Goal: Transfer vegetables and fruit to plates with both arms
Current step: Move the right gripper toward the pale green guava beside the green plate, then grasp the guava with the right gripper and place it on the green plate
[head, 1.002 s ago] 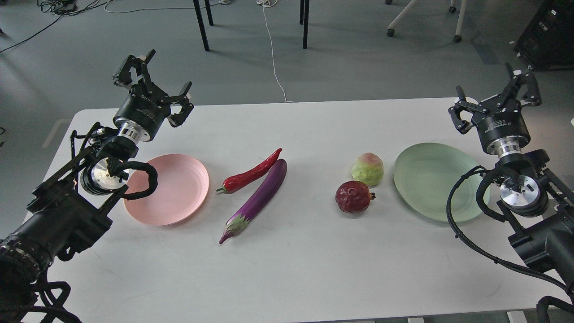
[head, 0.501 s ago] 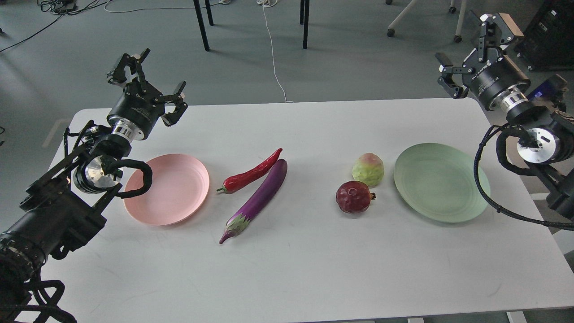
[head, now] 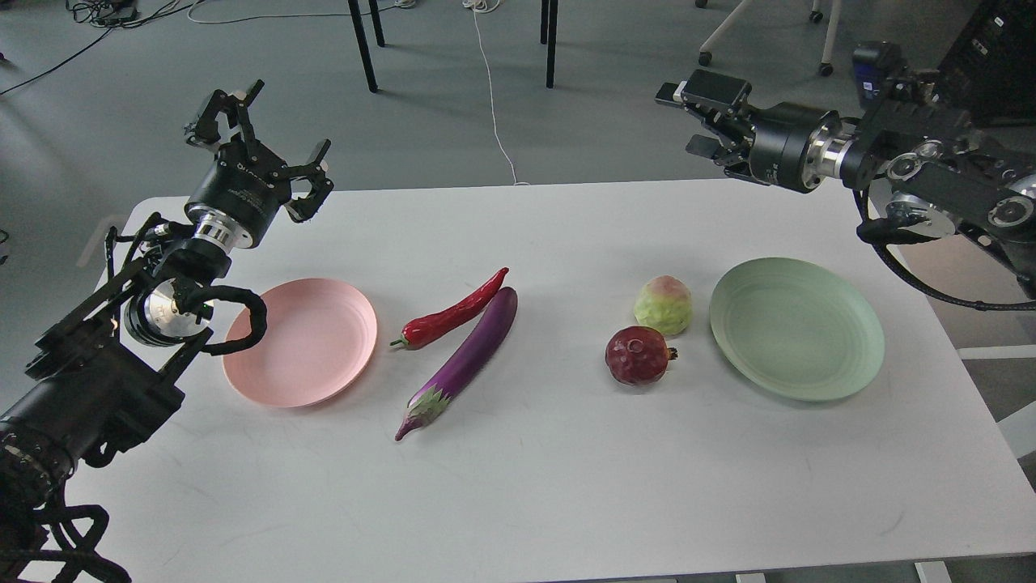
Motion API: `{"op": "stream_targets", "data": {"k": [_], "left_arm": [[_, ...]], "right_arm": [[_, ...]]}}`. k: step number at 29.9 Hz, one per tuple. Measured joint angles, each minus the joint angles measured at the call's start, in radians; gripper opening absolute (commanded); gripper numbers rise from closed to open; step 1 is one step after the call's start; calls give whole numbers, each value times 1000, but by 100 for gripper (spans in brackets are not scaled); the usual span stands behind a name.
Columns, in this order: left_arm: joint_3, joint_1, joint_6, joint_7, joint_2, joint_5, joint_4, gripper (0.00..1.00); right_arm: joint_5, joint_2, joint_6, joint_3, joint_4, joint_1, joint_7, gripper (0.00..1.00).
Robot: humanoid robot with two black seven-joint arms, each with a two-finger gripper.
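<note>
1. The white table (head: 518,502) is carrying everything, and nothing is sitting on a plate yet, so I judge the task to be at its opening reach, before any pick.
2. The left gripper (head: 257,139) is hovering at the table's 10 o'clock corner, beyond the pink plate (head: 301,342), with its fingers spread apart and holding nothing.
3. The right gripper (head: 702,113) is hanging above the far edge at about 1 o'clock, pointing toward 9 o'clock; its fingers are showing a gap and nothing is sitting between them.
4. The eggplant (head: 465,362) is lying near the centre, slanting from 7 to 1 o'clock, with the chili pepper (head: 453,312) touching or nearly touching it on its 10 o'clock side; both are lying at 3 o'clock from the pink plate.
5. The pomegranate (head: 639,355) and the yellow-green fruit (head: 664,304) are sitting close together at 9 o'clock from the mint green plate (head: 797,328), the yellow-green fruit at 1 o'clock of the pomegranate.
6. The next move is likely calling for each arm to descend: the left toward the chili pepper or eggplant, the right toward the fruit, keeping the fingers wide and closing across each item's narrow width.
</note>
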Motion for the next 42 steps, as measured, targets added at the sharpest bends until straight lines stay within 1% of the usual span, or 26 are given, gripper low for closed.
{"op": "stream_targets", "data": {"k": [4,8,12,17,23,28,34,36,38,42], "left_arm": [[1,0,-14,-1,7,1,0,98],[2,0,-22,-3,19,2,0,98],[3,2,-33,-4,32,2,0,98],[3,5,-41,-5,44,0,0,98],[3,7,-58,-6,56,-2,3,98],[4,12,-60,-9,58,-2,3,98],[2,14,-61,-11,58,-3,3,98],[2,14,-61,-11,62,-3,3,98],[1,14,-61,-11,67,-2,3,98],[1,14,-61,-12,70,-2,5,98]], "right_arm": [[-176,59,-4,-190,-3,97,0,99],[-278,153,-26,-342,-48,133,1,99],[-303,283,-54,-489,-158,124,7,99],[-304,396,-58,-597,-246,85,27,99],[-305,429,-47,-669,-260,65,38,97],[-304,425,-46,-701,-260,47,68,96],[-302,422,-46,-703,-295,-12,73,93],[-301,422,-46,-702,-310,-28,73,89],[-297,422,-46,-696,-315,-35,73,79],[-294,422,-46,-697,-312,-30,79,64]]}}
